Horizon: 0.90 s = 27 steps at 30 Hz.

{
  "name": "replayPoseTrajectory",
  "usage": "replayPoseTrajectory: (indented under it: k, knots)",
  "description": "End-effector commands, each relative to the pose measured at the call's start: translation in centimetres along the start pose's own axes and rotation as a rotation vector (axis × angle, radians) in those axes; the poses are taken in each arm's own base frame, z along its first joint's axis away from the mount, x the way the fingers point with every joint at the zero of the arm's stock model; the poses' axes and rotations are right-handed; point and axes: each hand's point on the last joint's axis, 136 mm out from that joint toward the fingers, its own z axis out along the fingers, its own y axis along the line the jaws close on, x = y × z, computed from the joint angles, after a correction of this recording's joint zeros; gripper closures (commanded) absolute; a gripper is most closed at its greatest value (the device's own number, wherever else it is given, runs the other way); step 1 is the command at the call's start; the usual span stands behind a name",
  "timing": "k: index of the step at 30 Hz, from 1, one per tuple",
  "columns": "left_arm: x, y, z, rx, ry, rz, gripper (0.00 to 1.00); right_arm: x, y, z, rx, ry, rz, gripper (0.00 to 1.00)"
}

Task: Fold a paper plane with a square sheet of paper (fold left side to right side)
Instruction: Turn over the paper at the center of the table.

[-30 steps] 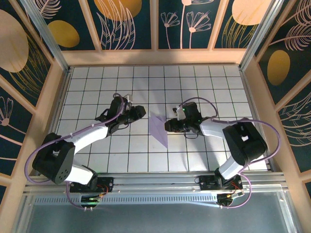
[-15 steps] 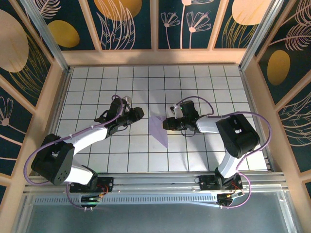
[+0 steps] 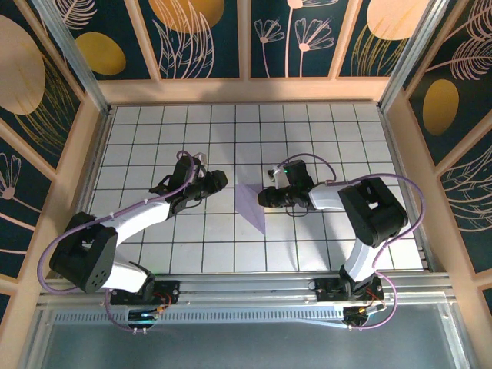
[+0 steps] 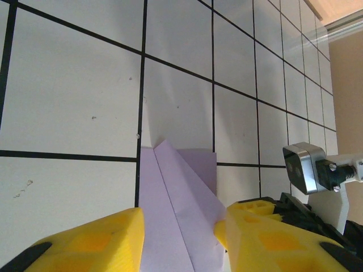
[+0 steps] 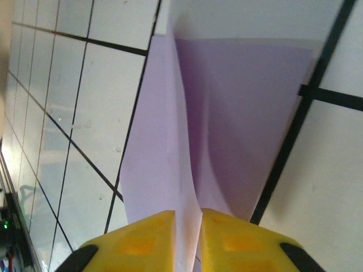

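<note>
From above, the paper plane lies on the gridded table, between the two arms. At the left wrist, the left gripper has its yellow fingers apart, with the plane showing between them. At the right wrist, the right gripper is closing on the plane's raised fold.

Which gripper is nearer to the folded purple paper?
Right. The right gripper is closing on the folded purple paper at its right edge; the left gripper is open on its left side, not gripping.

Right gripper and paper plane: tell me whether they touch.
Touching. The right wrist view shows the right gripper closing on the raised ridge of the paper plane.
</note>
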Motion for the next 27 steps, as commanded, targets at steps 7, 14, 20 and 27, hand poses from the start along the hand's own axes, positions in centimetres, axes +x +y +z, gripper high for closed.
replayPoseTrajectory:
  k: [7,14,20,27]
  knots:
    - [-2.4,-3.6,-3.4,0.166,-0.116,0.012,0.40,-4.3,4.0,-3.7,-0.112,-0.142,-0.084,1.00]
    - [-3.2,-10.7,-9.1,0.550,-0.200,0.088,0.32,-7.5,10.2,-11.0,-0.355,-0.346,-0.176,1.00]
    - [-2.0,-15.2,-11.7,0.794,-0.123,0.170,0.42,-7.6,15.3,-14.9,-0.563,-0.380,-0.247,1.00]
    - [-1.1,-16.3,-10.7,0.816,-0.062,0.211,0.50,-7.2,17.9,-16.0,-0.682,-0.359,-0.253,1.00]
